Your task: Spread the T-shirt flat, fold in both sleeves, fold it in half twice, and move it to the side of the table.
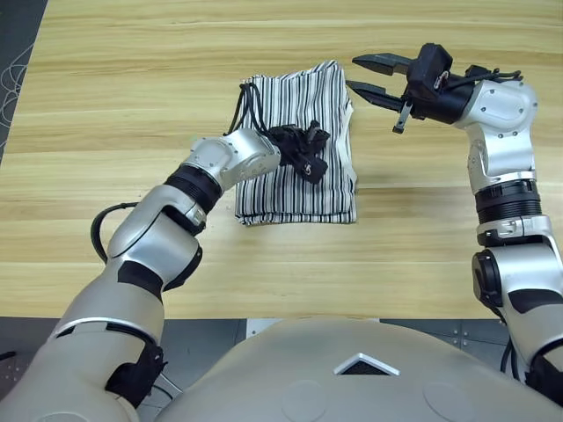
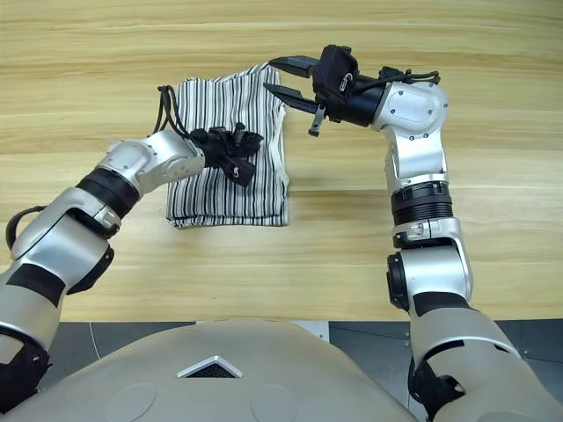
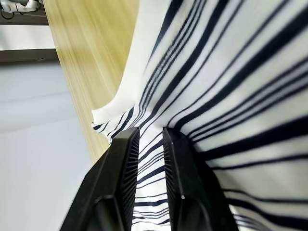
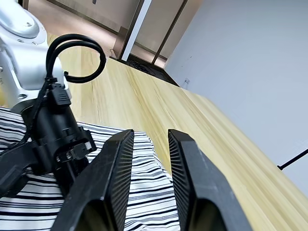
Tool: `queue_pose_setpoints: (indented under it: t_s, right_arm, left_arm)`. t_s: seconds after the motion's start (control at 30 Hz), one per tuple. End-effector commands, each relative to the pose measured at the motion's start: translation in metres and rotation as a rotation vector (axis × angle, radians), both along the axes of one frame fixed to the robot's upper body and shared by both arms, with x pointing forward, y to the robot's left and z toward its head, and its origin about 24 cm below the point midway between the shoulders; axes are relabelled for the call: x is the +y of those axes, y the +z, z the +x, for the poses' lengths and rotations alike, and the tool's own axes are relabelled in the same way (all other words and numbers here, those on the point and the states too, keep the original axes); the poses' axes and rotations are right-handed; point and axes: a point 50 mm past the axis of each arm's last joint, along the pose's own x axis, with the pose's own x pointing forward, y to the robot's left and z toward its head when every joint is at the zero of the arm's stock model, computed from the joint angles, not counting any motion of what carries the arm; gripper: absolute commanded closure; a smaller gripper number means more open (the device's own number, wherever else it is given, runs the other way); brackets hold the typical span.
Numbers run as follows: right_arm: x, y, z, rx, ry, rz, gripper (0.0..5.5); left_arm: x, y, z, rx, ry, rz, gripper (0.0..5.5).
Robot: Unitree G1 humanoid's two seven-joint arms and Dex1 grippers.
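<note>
Table (image 1: 132, 79), light wood. T-shirt (image 1: 303, 97), black-on-white stripes, folded into a compact rectangle at table centre. Left arm reaches in from 7 o'clock; left gripper (image 3: 151, 134) rests on the cloth, fingers a narrow slit apart. Right arm bends in from 3 o'clock; right gripper (image 1: 352, 73) hovers parted and empty at the shirt's 1 o'clock corner.

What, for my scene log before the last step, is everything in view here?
T-shirt: one, white with dark stripes, folded into a rectangle at the middle of the table.
Table: one, light wood, under the T-shirt and both arms.
Floor: dark grey, past the table's left edge.
Left gripper: one, black, down on top of the T-shirt.
Right gripper: one, black, open, in the air by the T-shirt's far right corner.
</note>
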Motion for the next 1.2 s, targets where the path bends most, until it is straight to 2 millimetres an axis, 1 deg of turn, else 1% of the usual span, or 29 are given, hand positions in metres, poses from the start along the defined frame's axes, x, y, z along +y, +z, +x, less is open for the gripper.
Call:
queue_pose_setpoints:
  t_s: [0.03, 0.17, 0.23, 0.3, 0.4, 0.47, 0.5, 0.53, 0.57, 0.6, 0.63, 0.67, 0.7, 0.73, 0.8, 0.83, 0.87, 0.93, 0.97, 1.03, 1.07, 1.1, 1.13, 1.2]
  right_arm:
    - [0.003, 0.008, 0.003, -0.026, 0.002, 0.004, 4.20]
    - [0.004, 0.008, 0.003, -0.029, 0.001, 0.006, 4.20]
    - [0.004, 0.008, 0.003, -0.032, 0.001, 0.008, 4.20]
    - [0.005, 0.010, 0.004, -0.040, 0.001, 0.019, 4.20]
    - [0.002, 0.018, 0.006, -0.052, -0.013, 0.067, 4.20]
    - [-0.004, 0.033, 0.011, -0.034, -0.028, 0.178, 4.20]
    - [-0.009, 0.041, 0.013, -0.020, -0.029, 0.239, 4.20]
    - [-0.019, 0.050, 0.015, -0.003, -0.036, 0.303, 4.20]
    - [-0.028, 0.055, 0.016, 0.009, -0.040, 0.344, 4.20]
    - [-0.036, 0.059, 0.016, 0.009, -0.042, 0.362, 4.20]
    - [-0.047, 0.060, 0.013, -0.013, -0.057, 0.341, 4.20]
    - [-0.058, 0.055, 0.009, -0.050, -0.081, 0.252, 4.16]
    - [-0.067, 0.048, 0.003, -0.086, -0.089, 0.143, 4.01]
    - [-0.075, 0.036, -0.005, -0.112, -0.077, 0.006, 3.77]
    - [-0.089, 0.004, -0.026, -0.176, -0.008, -0.332, 3.43]
    - [-0.093, -0.010, -0.037, -0.193, 0.050, -0.455, 3.31]
    - [-0.097, -0.021, -0.046, -0.206, 0.099, -0.532, 3.11]
    - [-0.101, -0.035, -0.058, -0.217, 0.180, -0.637, 2.65]
    - [-0.103, -0.040, -0.062, -0.217, 0.212, -0.665, 2.48]
    - [-0.103, -0.047, -0.068, -0.234, 0.266, -0.701, 2.17]
    - [-0.102, -0.050, -0.070, -0.251, 0.296, -0.713, 1.93]
    - [-0.100, -0.052, -0.072, -0.268, 0.323, -0.723, 1.93]
    - [-0.096, -0.056, -0.073, -0.279, 0.343, -0.722, 1.93]
    - [-0.087, -0.062, -0.073, -0.297, 0.367, -0.711, 1.93]
  left_arm:
    - [0.001, 0.003, -0.009, -0.005, 0.027, 0.036, 4.60]
    - [-0.002, 0.009, -0.020, 0.002, 0.032, 0.035, 4.60]
    - [-0.002, 0.016, -0.017, -0.026, 0.040, 0.036, 4.60]
    - [-0.001, 0.032, -0.010, -0.068, 0.053, 0.005, 4.60]
    - [0.001, 0.075, -0.006, -0.155, 0.045, -0.083, 4.60]
    - [0.007, 0.120, -0.007, -0.246, 0.020, -0.167, 4.60]
    - [0.013, 0.140, -0.008, -0.275, 0.017, -0.212, 4.60]
    - [0.024, 0.154, -0.009, -0.258, 0.019, -0.274, 4.60]
    - [0.035, 0.160, -0.009, -0.215, 0.031, -0.328, 4.60]
    - [0.047, 0.160, -0.008, -0.180, 0.045, -0.358, 4.60]
    - [0.066, 0.153, -0.004, -0.116, 0.090, -0.374, 4.60]
    - [0.092, 0.139, -0.001, -0.035, 0.156, -0.380, 4.41]
    - [0.117, 0.125, 0.000, 0.030, 0.222, -0.372, 4.30]
    - [0.142, 0.112, -0.003, 0.085, 0.283, -0.351, 4.04]
    - [0.186, 0.091, -0.018, 0.162, 0.376, -0.295, 3.74]
    - [0.202, 0.084, -0.027, 0.190, 0.399, -0.267, 3.63]
    - [0.213, 0.077, -0.036, 0.221, 0.414, -0.241, 3.46]
    - [0.222, 0.062, -0.056, 0.312, 0.387, -0.196, 3.05]
    - [0.225, 0.057, -0.062, 0.334, 0.370, -0.172, 2.90]
    - [0.227, 0.055, -0.067, 0.338, 0.347, -0.148, 2.63]
    - [0.224, 0.056, -0.068, 0.298, 0.306, -0.118, 2.42]
    - [0.218, 0.058, -0.068, 0.249, 0.248, -0.087, 2.42]
    - [0.208, 0.056, -0.070, 0.202, 0.160, -0.053, 2.42]
    - [0.190, 0.047, -0.076, 0.150, 0.010, 0.005, 2.42]
